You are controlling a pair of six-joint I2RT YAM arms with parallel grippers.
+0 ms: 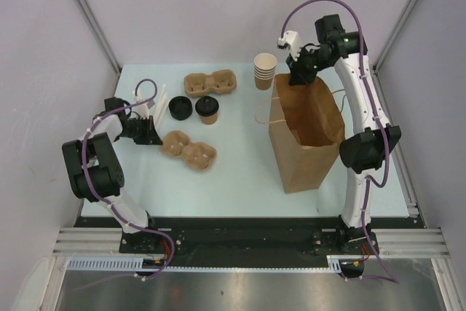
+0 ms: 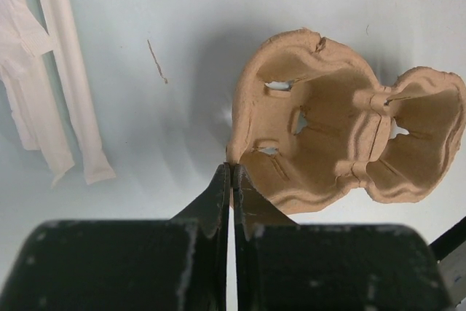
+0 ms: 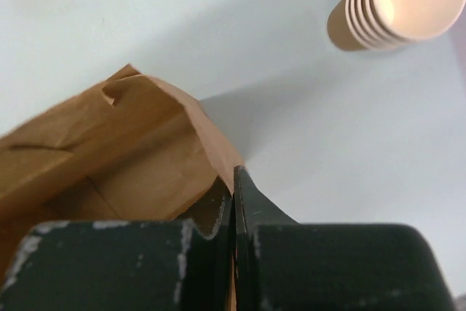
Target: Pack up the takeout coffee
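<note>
One bench (image 1: 240, 172), one takeout coffee (image 1: 207, 110): tan cup with its black lid on, upright on the left half toward the far edge and untouched by either arm. Just to its left lies one loose black lid (image 1: 180, 108). Pulp carriers, two: the far carrier (image 1: 211, 83) near the far edge behind the coffee, the near carrier (image 1: 188, 150) in front of it toward the left edge. One stack of lidless cups (image 1: 265, 71) at the far edge, some five rims showing in the right wrist view. One paper bag (image 1: 306, 136) upright and open-mouthed on the right half. White wrapped straws (image 2: 69, 71), at least two, by the left edge. Left claw (image 2: 231, 168): fingers pressed together with nothing between them, tips right at the near carrier's rim; contact cannot be told. Right claw (image 3: 233, 177): fingers closed, pinching the far rim of the bag.
</note>
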